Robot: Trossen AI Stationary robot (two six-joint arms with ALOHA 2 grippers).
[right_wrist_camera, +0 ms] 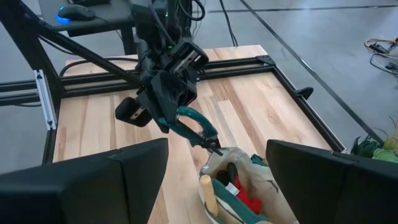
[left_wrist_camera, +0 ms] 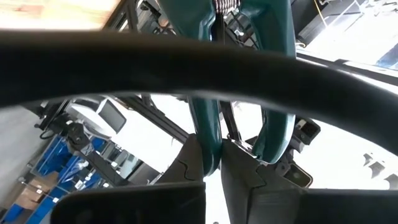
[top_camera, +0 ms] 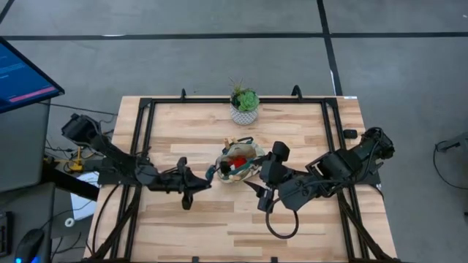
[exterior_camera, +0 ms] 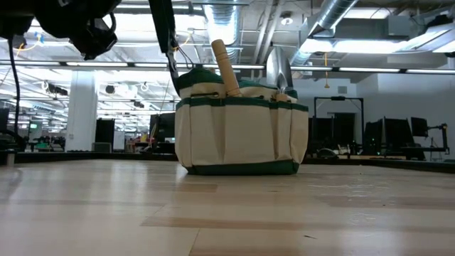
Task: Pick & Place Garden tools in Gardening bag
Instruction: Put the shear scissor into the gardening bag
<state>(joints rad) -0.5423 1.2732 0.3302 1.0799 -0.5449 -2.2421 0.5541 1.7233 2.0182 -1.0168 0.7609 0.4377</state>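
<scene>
Your left end effector (right_wrist_camera: 171, 112) is clamped on the teal-handled pruning shears (right_wrist_camera: 198, 129), whose closed dark tip sits at the rim of the beige fabric gardening bag with dark green trim (exterior_camera: 242, 128). The bag stands upright at mid tabletop (top_camera: 307, 131), near the white potted green plant (top_camera: 243, 106). A light wooden tool handle (exterior_camera: 225, 67) protrudes from it, and a red item (right_wrist_camera: 245, 196) lies inside. Your right end effector (top_camera: 272, 169) hovers beside the bag, fingers spread apart.
</scene>
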